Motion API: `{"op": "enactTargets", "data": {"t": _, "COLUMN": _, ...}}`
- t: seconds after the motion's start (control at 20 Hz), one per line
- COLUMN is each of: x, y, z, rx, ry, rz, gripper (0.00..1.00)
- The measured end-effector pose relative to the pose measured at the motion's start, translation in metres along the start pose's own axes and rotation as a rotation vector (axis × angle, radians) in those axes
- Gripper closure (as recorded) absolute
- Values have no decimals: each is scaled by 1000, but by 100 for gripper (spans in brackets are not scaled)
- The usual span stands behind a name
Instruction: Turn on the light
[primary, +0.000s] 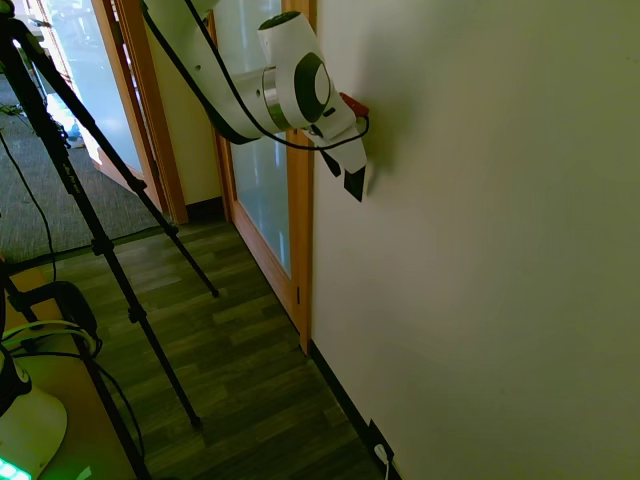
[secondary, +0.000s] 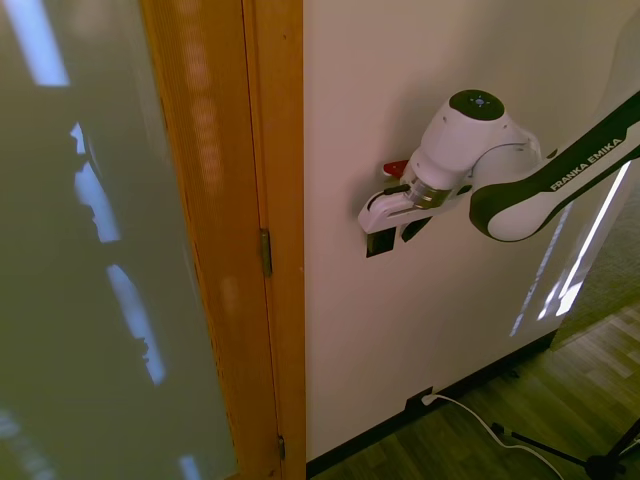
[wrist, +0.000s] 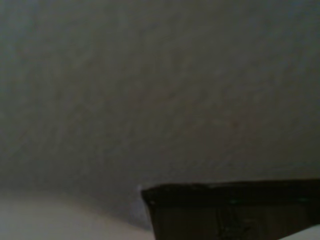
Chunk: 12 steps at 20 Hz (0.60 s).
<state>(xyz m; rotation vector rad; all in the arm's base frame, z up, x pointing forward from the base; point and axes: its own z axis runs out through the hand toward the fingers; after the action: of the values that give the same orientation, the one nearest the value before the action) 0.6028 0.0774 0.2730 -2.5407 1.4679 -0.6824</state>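
No lamp shows in any view. My gripper (primary: 352, 180) (secondary: 395, 238) is pressed up against the white wall (secondary: 400, 90), just right of the wooden door frame at about chest height. In the wrist view a blurred black rectangular gripper finger fills the lower right, very close to the camera. The exterior views show only dark shapes under the white hand where it meets the wall. I cannot separate the switch from the hand there.
A wooden door frame (secondary: 270, 200) with a frosted glass panel (secondary: 90, 250) stands beside the gripper. Low on the wall, at the baseboard, a black outlet plate with a white plug (secondary: 425, 400) (primary: 380, 447) trails a cord over the wood floor (primary: 250, 370).
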Motion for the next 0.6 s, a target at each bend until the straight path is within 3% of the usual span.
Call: {"op": "enactTargets", "data": {"t": 0.6, "x": -9, "y": 4, "z": 7, "rx": 8, "ry": -27, "rz": 27, "gripper": 100}}
